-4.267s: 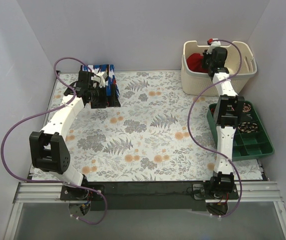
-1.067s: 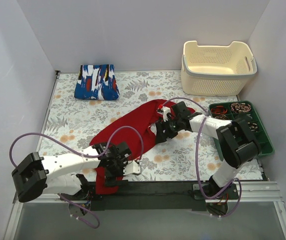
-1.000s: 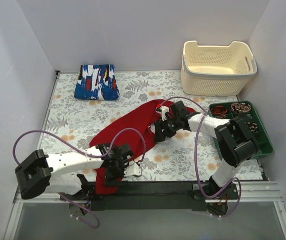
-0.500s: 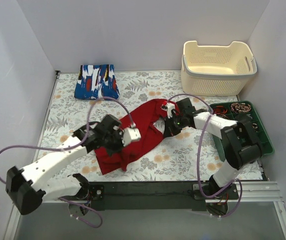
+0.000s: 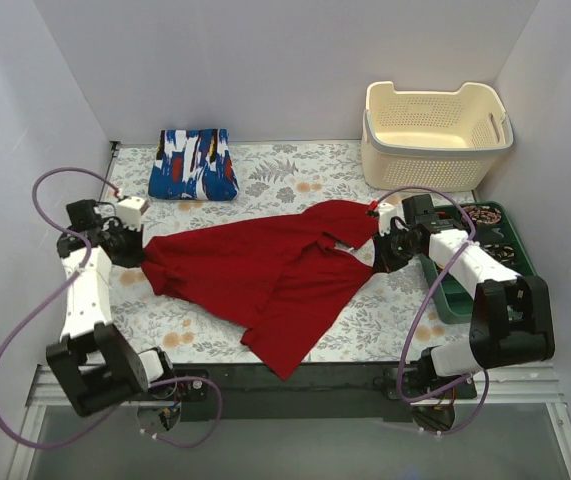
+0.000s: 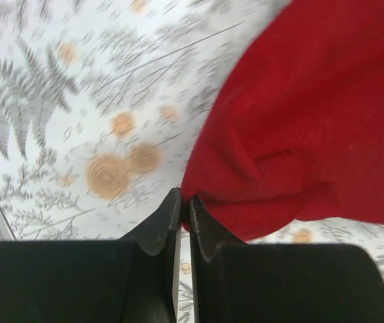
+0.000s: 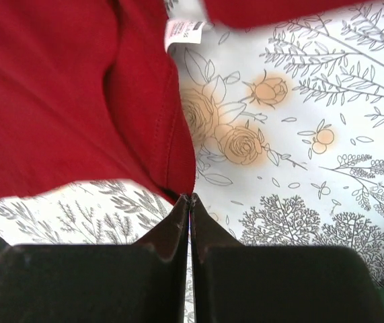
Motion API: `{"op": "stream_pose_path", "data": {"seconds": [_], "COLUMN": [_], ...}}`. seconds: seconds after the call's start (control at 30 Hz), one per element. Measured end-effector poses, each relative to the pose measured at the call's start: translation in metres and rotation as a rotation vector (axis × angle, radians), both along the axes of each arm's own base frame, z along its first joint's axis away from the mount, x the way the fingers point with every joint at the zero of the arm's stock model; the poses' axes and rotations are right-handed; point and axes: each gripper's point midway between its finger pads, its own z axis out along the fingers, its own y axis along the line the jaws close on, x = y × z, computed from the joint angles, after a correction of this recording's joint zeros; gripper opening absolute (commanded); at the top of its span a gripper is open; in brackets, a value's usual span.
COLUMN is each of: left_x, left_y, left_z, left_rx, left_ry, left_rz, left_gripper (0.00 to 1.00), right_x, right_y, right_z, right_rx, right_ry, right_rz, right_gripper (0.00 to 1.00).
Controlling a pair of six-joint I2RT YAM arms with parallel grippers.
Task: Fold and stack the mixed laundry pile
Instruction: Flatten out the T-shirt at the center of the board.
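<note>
The deep red garment (image 5: 265, 270) is stretched across the middle of the flowered table, its lower part hanging toward the front edge. My left gripper (image 5: 137, 255) is shut on its left edge, red cloth (image 6: 299, 121) pinched between the black fingers (image 6: 158, 222). My right gripper (image 5: 377, 258) is shut on its right hem, where a white label (image 7: 185, 28) shows on the red cloth (image 7: 50, 101). The blue printed garment (image 5: 193, 164) lies folded at the back left, apart from both grippers.
A cream perforated basket (image 5: 435, 135) stands empty at the back right. A green tray (image 5: 495, 265) of coiled items sits by the right edge, partly under my right arm. White walls close in the table on three sides.
Both grippers closed on the red garment and pulled apart, the left far out to the left, the right to the right. The crumpled garment is now spread wide.
</note>
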Motion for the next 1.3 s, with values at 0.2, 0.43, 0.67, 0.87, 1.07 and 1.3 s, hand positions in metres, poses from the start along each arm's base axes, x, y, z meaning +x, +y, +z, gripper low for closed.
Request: {"op": "stream_pose_path", "data": {"seconds": [0.2,0.43,0.67,0.87,1.07,1.3], "left_x": [0.002,0.012,0.024,-0.069,-0.135,-0.133], "left_y": [0.044,0.055,-0.039,-0.193,-0.231,-0.229], "left_z": [-0.05,-0.047,0.012,0.0,-0.062,-0.089], "left_rx": [-0.06,-0.117,-0.04,-0.099,-0.006,0.088], "left_ry": [0.133,0.135,-0.067,-0.051,0.129,0.069], "left_rz": [0.113,0.125,-0.259,-0.794,-1.016,-1.086], "left_gripper": [0.19,0.57,0.63,0.63,0.61,0.51], "right_x": [0.009,0.024,-0.003,-0.015,-0.012,0.006], "right_y": [-0.004,-0.006,-0.012,-0.015,-0.019,-0.018], "right_z": [-0.009,-0.016,-0.026,-0.03,-0.03,-0.012], "right_rx": [-0.057,-0.093,-0.111,-0.12,-0.146,-0.153], "right_ry": [0.036,0.068,0.132,0.167,0.159,0.098], "right_rz": [0.031,0.053,0.089,0.095,0.087,0.103], "right_gripper": [0.01,0.01,0.01,0.01,0.04,0.01]}}
